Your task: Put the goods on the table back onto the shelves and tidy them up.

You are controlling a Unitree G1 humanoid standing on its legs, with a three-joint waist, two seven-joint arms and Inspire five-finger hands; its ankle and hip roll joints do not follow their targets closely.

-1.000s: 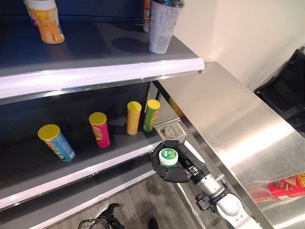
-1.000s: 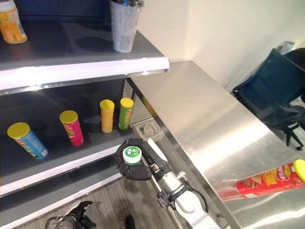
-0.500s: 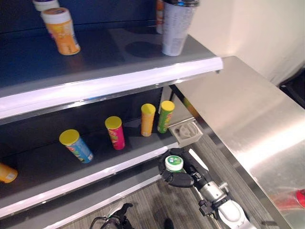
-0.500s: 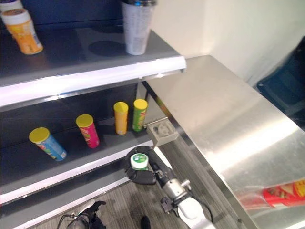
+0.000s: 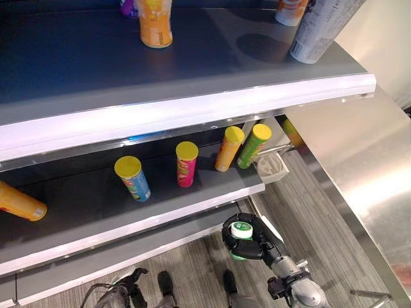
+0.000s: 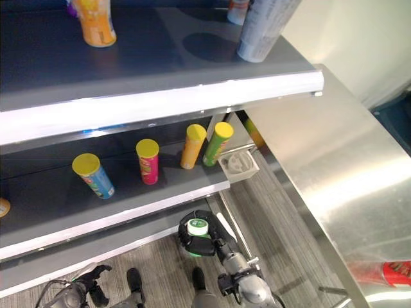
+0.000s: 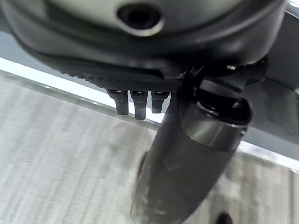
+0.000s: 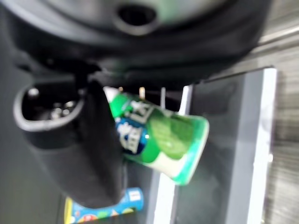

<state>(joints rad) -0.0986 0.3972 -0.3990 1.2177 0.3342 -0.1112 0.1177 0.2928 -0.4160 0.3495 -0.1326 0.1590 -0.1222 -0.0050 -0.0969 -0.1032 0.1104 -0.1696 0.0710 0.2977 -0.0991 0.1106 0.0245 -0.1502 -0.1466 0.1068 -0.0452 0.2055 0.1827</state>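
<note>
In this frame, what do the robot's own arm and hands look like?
The right hand is dark and glossy, with jointed fingers, on a silver-grey forearm behind a black wrist collar. The left hand shows a black housing, ribbed dark fingertips and a smooth dark thumb.

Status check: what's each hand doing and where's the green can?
Right hand shut on green can, below middle shelf edge. Left hand idle, fingers relaxed. Five cans stand along that shelf.
</note>
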